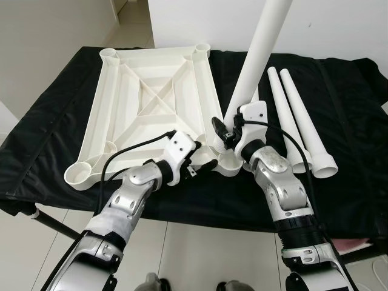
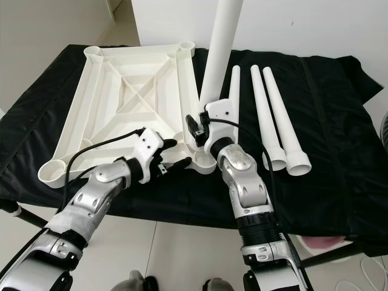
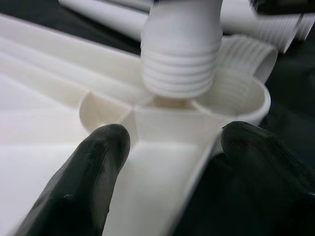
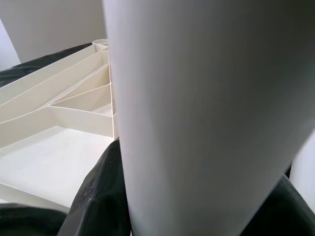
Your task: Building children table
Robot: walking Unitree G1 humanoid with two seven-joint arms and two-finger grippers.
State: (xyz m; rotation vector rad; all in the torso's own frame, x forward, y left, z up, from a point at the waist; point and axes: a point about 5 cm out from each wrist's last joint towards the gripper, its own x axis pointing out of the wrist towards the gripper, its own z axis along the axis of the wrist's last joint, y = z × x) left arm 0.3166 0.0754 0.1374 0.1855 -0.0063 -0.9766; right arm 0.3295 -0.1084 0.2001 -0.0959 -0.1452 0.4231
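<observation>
Black cloth (image 1: 54, 121) below, right gripper (image 1: 233, 128) clamping the leg (image 1: 257, 54) upright, threaded end just above the tabletop's (image 1: 151, 97) lower-centre corner socket (image 3: 236, 98), left gripper (image 1: 195, 159) open astride that corner.

Black cloth (image 1: 351, 176) draped over the counter, creased, edges hanging off the front. Pale tiled floor (image 1: 200, 254) below, white wall (image 1: 339, 27) behind. Pinkish item (image 1: 354, 244) on floor at lower right, maybe fabric, too cut off to tell.
</observation>
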